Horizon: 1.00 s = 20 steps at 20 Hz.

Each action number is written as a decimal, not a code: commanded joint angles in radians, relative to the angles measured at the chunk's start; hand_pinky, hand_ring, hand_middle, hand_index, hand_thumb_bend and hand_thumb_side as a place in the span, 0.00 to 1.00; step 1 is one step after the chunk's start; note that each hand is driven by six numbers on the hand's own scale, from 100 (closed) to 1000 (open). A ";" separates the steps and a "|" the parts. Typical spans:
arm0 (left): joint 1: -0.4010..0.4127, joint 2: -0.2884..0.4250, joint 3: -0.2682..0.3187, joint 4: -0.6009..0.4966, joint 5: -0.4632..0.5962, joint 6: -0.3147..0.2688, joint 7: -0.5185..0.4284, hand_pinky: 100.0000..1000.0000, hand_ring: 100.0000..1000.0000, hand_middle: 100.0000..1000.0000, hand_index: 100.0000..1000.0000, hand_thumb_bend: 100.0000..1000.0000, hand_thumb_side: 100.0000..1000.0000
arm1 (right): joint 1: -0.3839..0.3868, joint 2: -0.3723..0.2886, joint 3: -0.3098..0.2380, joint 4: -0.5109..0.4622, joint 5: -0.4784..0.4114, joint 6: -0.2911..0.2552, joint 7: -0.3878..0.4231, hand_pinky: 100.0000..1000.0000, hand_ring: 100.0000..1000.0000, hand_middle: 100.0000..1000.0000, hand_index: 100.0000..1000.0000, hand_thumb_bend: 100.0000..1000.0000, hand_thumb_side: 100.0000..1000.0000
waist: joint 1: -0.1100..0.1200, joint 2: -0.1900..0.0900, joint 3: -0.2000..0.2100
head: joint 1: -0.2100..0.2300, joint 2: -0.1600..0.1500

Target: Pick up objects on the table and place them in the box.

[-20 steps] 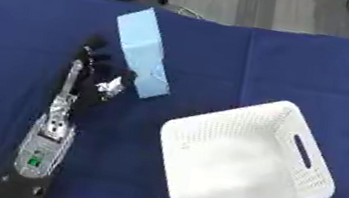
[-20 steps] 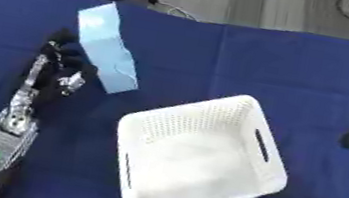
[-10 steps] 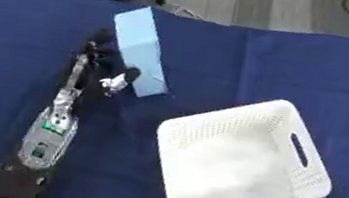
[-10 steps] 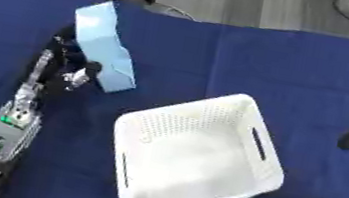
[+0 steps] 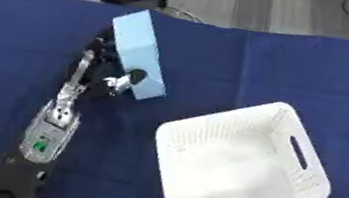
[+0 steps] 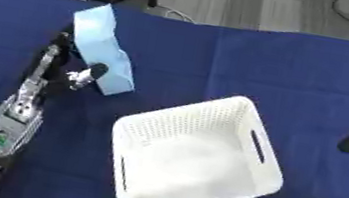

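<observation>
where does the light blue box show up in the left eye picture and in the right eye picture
Left eye view: the light blue box is upper left of centre, held by the left hand, up and left of the white basket.
Right eye view: the same box sits further left, again up and left of the basket.
Shared landmark: the slot handle in the basket's right wall.

no readable text, labels, brands, numbers or signs on anything
</observation>
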 commanded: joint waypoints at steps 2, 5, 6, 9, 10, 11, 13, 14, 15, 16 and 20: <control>-0.023 0.051 -0.002 -0.003 0.009 -0.016 -0.001 0.73 0.79 0.86 1.00 0.75 0.50 | -0.001 -0.016 0.001 -0.014 0.003 -0.121 0.122 0.68 0.82 0.87 0.85 0.00 0.75 | 0.001 -0.020 -0.001 | 0.005 -0.013; -0.034 0.061 -0.004 0.003 0.009 -0.022 -0.001 0.73 0.79 0.86 1.00 0.75 0.50 | -0.002 -0.017 0.002 -0.014 0.002 -0.120 0.122 0.68 0.82 0.87 0.85 0.00 0.75 | 0.003 -0.021 -0.004 | 0.005 -0.015; -0.037 0.062 -0.005 0.005 0.010 -0.023 -0.002 0.73 0.79 0.86 1.00 0.75 0.50 | -0.002 -0.017 0.003 -0.014 0.002 -0.120 0.122 0.68 0.82 0.87 0.85 0.00 0.75 | 0.003 -0.020 -0.005 | 0.005 -0.016; -0.043 0.061 -0.005 0.009 0.011 -0.025 -0.004 0.73 0.79 0.85 1.00 0.74 0.51 | -0.007 -0.016 0.004 -0.014 -0.002 -0.119 0.122 0.68 0.81 0.87 0.85 0.00 0.75 | 0.004 -0.020 -0.011 | 0.005 -0.016; -0.044 0.060 -0.005 0.009 0.011 -0.025 -0.005 0.73 0.79 0.85 1.00 0.74 0.51 | -0.009 -0.015 0.005 -0.014 -0.004 -0.117 0.122 0.68 0.81 0.87 0.85 0.00 0.75 | 0.005 -0.019 -0.013 | 0.005 -0.017; -0.044 0.058 -0.004 0.010 0.012 -0.024 -0.005 0.73 0.79 0.85 1.00 0.74 0.51 | -0.011 -0.014 0.006 -0.014 -0.006 -0.115 0.122 0.68 0.81 0.87 0.85 0.00 0.75 | 0.006 -0.019 -0.017 | 0.004 -0.018; -0.044 0.055 -0.003 0.012 0.012 -0.023 -0.006 0.73 0.79 0.85 1.00 0.74 0.52 | -0.016 -0.012 0.008 -0.014 -0.011 -0.111 0.122 0.68 0.81 0.87 0.84 0.00 0.75 | 0.007 -0.019 -0.022 | 0.001 -0.019; -0.044 0.054 -0.003 0.013 0.011 -0.023 -0.006 0.73 0.79 0.85 1.00 0.74 0.52 | -0.018 -0.012 0.008 -0.014 -0.013 -0.109 0.122 0.68 0.81 0.87 0.84 0.00 0.75 | 0.008 -0.019 -0.024 | 0.001 -0.020; -0.044 0.053 -0.003 0.013 0.011 -0.022 -0.006 0.73 0.79 0.85 1.00 0.74 0.52 | -0.019 -0.011 0.009 -0.014 -0.015 -0.107 0.122 0.68 0.81 0.87 0.84 0.00 0.75 | 0.008 -0.019 -0.027 | 0.000 -0.021; -0.045 0.052 -0.002 0.014 0.011 -0.022 -0.006 0.73 0.79 0.85 1.00 0.74 0.52 | -0.021 -0.011 0.009 -0.014 -0.017 -0.106 0.122 0.68 0.81 0.87 0.84 0.00 0.75 | 0.009 -0.019 -0.029 | -0.001 -0.021; -0.047 0.050 -0.002 0.017 0.014 -0.028 -0.010 0.73 0.79 0.86 1.00 0.77 0.50 | -0.028 -0.010 0.010 -0.014 -0.023 -0.101 0.122 0.68 0.81 0.87 0.84 0.00 0.75 | 0.013 -0.017 -0.039 | -0.001 -0.024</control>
